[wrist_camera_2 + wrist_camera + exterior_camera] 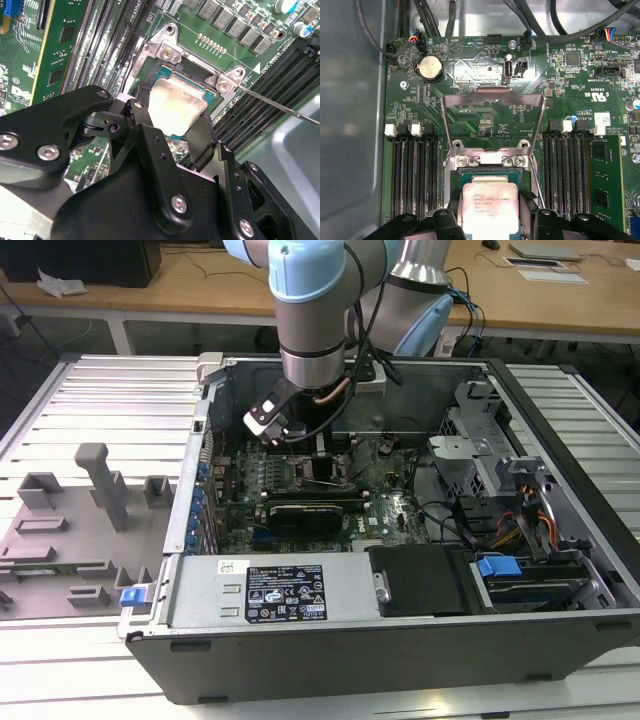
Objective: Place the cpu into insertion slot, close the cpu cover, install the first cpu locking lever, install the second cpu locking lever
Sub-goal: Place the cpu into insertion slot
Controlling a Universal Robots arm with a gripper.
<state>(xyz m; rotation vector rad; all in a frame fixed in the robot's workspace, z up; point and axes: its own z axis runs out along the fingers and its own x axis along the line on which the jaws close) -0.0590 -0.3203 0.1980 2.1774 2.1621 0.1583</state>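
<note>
In both wrist views the cpu (490, 197) (175, 102), a pale silver square chip, sits between my gripper's (490, 210) (170, 117) black fingers (200, 137), which are shut on two opposite edges. It is directly over the insertion slot (490, 173) (167, 75), whose dark frame shows around it; whether it is seated I cannot tell. The cpu cover (492, 97) stands swung up and open behind the slot. A thin metal locking lever (275, 102) (536, 182) juts out beside the slot. In the exterior view the gripper (290, 440) is low inside the computer case.
Long black memory slots (415, 175) (565, 175) flank the socket on both sides. Cables (420, 20) hang near the board's far edge. The open case (400, 640) has a drive bay at the exterior view's right and a power supply along the near edge, and a grey fixture tray (70, 530) lies at its left.
</note>
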